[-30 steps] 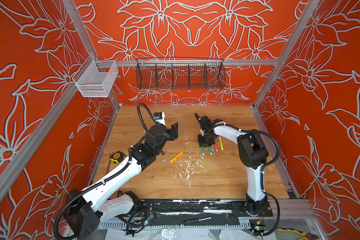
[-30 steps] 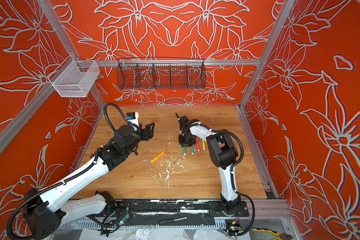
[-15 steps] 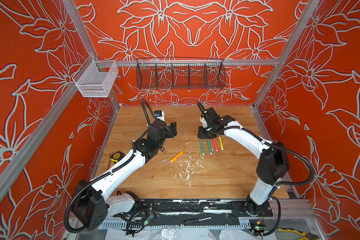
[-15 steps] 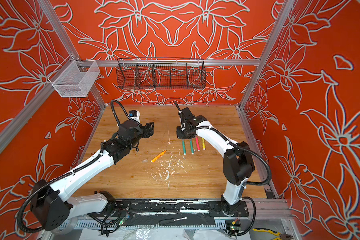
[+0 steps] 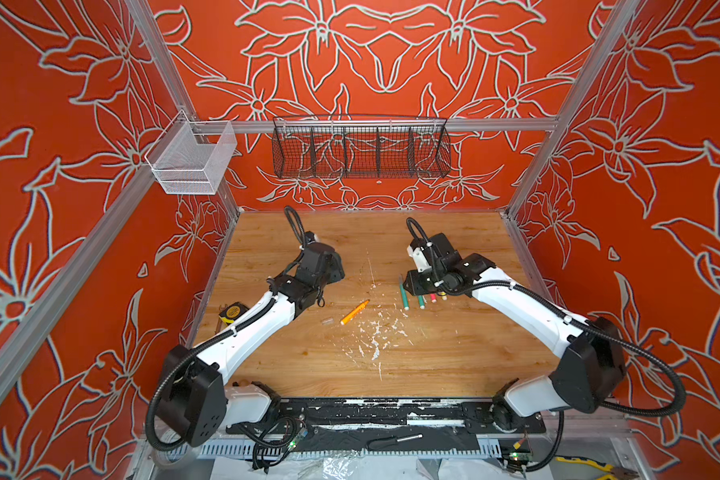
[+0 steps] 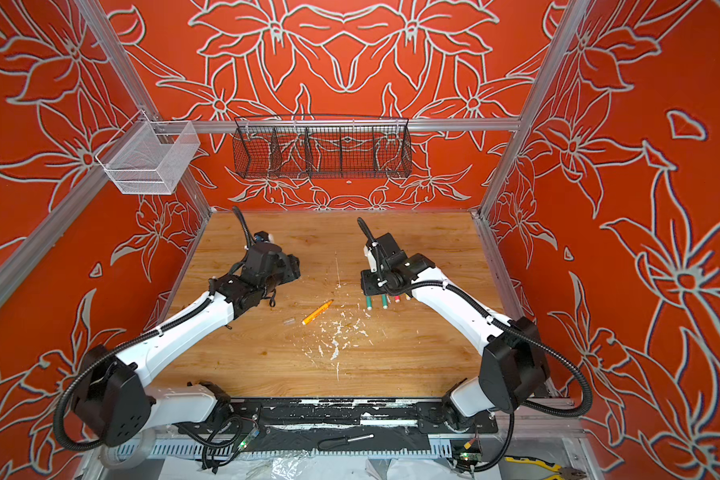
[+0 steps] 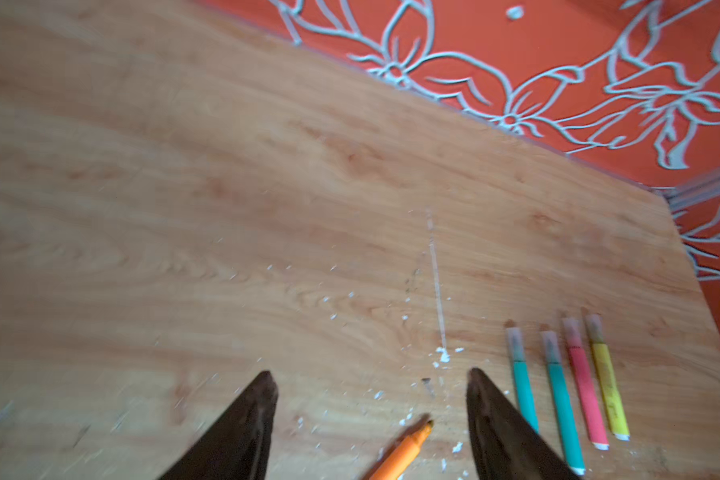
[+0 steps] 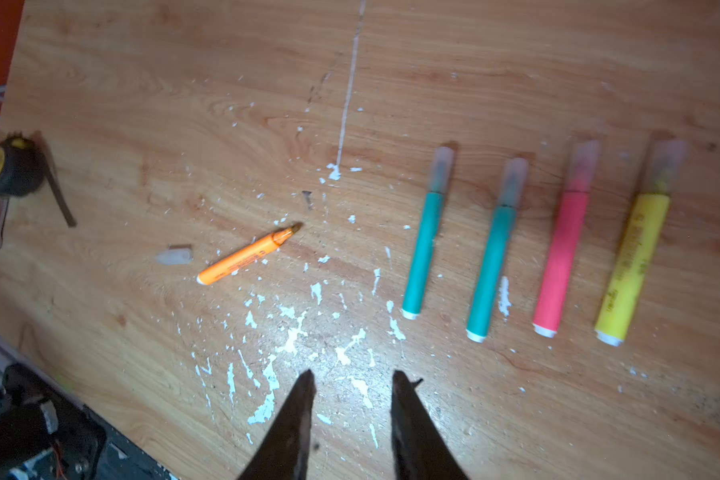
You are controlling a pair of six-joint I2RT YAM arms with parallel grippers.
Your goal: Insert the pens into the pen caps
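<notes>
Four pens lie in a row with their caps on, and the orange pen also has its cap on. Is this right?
No. The orange pen is uncapped: the right wrist view shows its tip bare and the clear cap lying near its white end. The other four pens are capped.

Pens, five: one teal pen (image 8: 422,253), a second teal pen (image 8: 491,270), one pink pen (image 8: 560,266), one yellow pen (image 8: 632,266), one orange pen (image 8: 246,257).

Caps, five: four seated on the teal, pink and yellow pens; one loose cap (image 8: 175,256) on the table (image 8: 516,62).

Tape measure (image 8: 7,166): one, near the table's left edge.

Baskets, two: one black basket (image 5: 360,151), one white basket (image 5: 192,160).

Screwdriver (image 5: 391,441): one.

Pliers (image 5: 587,463): one pair.

Arms, two: left arm (image 5: 258,328), right arm (image 5: 528,307).
</notes>
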